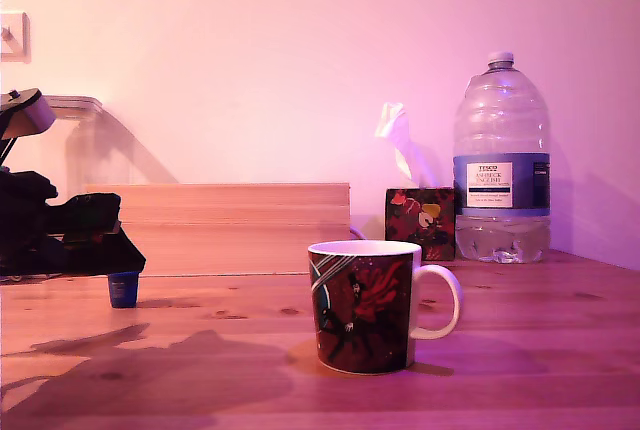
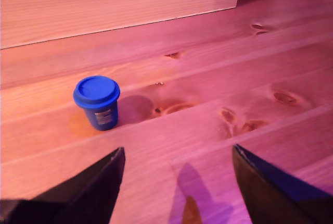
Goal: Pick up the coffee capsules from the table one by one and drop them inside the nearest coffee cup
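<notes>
1. The claw (image 2: 177, 164) hangs spread wide above the desk (image 2: 218, 78), pinching nothing
2. One blue capsule (image 2: 97, 102) stands upright just beyond it, apart from both fingers
3. The mug (image 1: 365, 305) sits well apart

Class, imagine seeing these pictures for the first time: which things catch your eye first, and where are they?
A dark ceramic mug with red figure artwork and white handle stands front and centre on the light pine table. A tiny blue plastic capsule sits upright near the exterior view's left, the open black end effector short of it. Behind stands a large clear water bottle.

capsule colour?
Blue, the capsule has a small pale label on its side; clearest in the wrist view.
</notes>
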